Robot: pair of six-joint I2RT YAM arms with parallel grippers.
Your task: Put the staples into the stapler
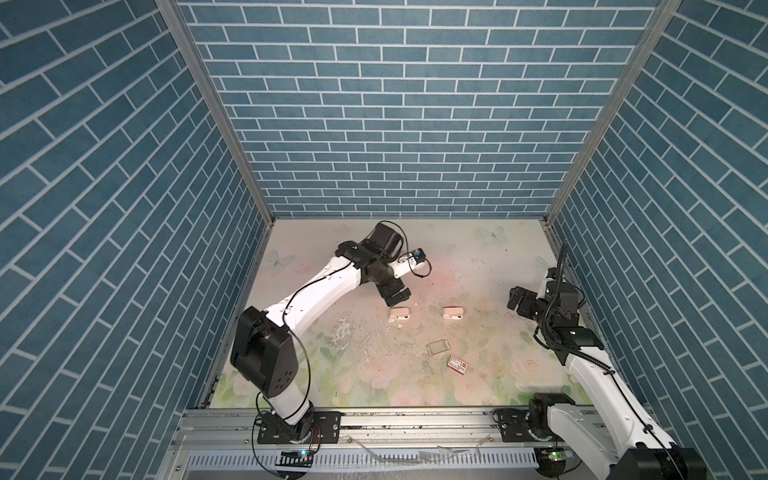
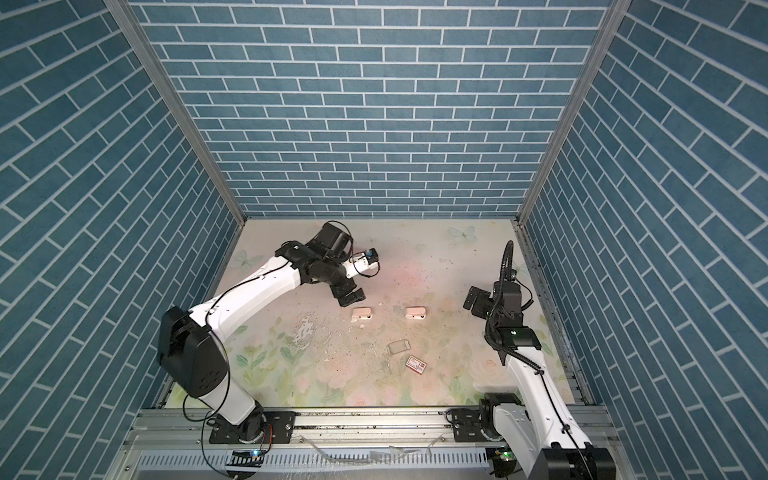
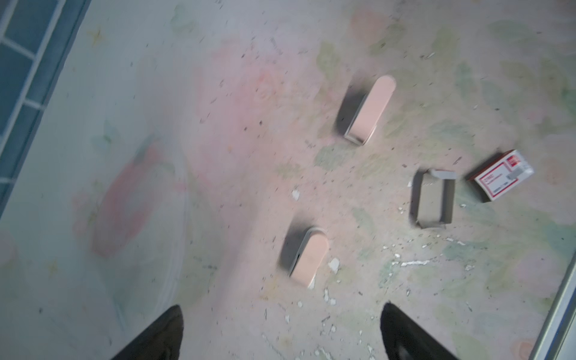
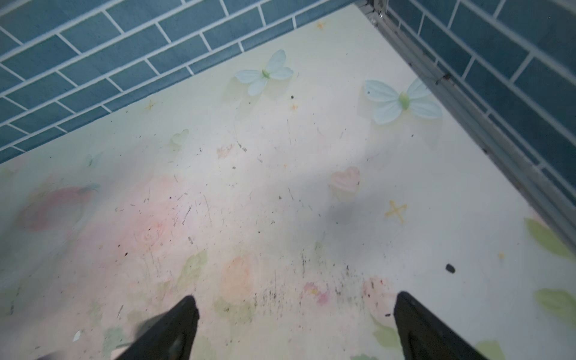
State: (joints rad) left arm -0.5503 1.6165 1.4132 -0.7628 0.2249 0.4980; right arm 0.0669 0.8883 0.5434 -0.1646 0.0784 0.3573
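Across the floral table mat [image 1: 478, 266] I am watching two arms, both clear of the work. The left arm [image 1: 316, 291] is reaching toward the middle, and the right arm [image 1: 590, 374] is moving by the side wall.

The left gripper [image 1: 395, 297] is moving just beside a pink stapler [image 1: 400, 313], with its jaws spread wide and nothing between them. The right gripper [image 1: 513, 297] is equally wide apart and empty, and its wrist view is showing mat and tiled walls. A second pink stapler [image 1: 452, 312] is lying near the first. As far as I can tell, both are shut and neither is being touched.

Closer to me, a red-and-white box [image 1: 457, 364] is resting just beside a clear tray [image 3: 417, 199]. A short grey strip is lying at one end of that tray. I am taking it for the staples [image 3: 442, 174], though the blur is keeping me from being sure.

Both arms are on the move, and I cannot tell whether either stapler is already loaded. If not, the next move is calling for one gripper to steady a stapler and lift its top. The other would be coming down low over the mat to pinch the thin, flat strip by its edges, which I am expecting to be fiddly.
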